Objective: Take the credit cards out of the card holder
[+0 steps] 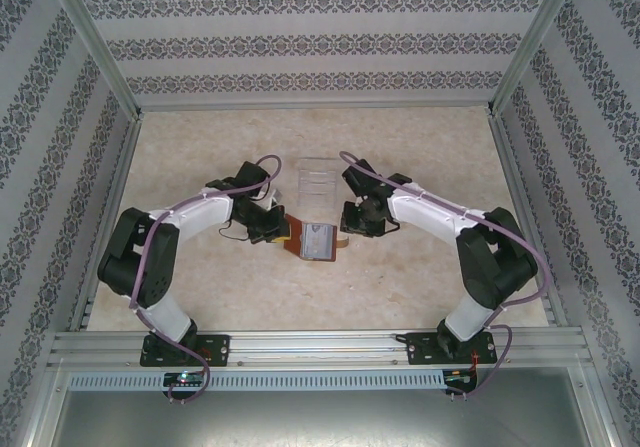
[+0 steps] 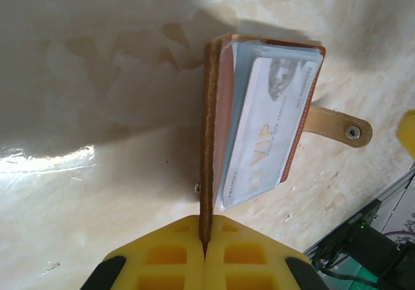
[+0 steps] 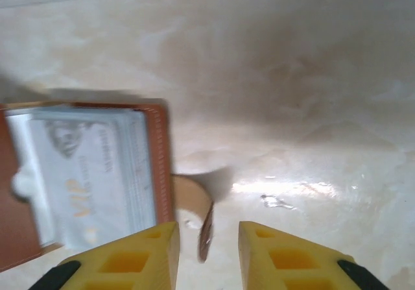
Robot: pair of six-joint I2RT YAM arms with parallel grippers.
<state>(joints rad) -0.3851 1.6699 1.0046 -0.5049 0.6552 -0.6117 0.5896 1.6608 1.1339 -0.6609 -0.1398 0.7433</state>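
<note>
My left claw (image 2: 206, 256) and right claw (image 3: 207, 241) are both bright yellow with black trim at the edges. The card holder (image 2: 222, 95) is reddish-brown leather with pale grey-blue pockets, plus a tan strap tab (image 2: 334, 126) with a tiny silver snap. Top credit card (image 2: 269, 128) is pale grey-white with orangey-gold "VIP" lettering and a grey sketchy picture in one corner, the bench (image 2: 97, 108) is creamy beige marbling with white glare, and the walls (image 1: 300, 42) are white with bands of dark greyish floral print.
</note>
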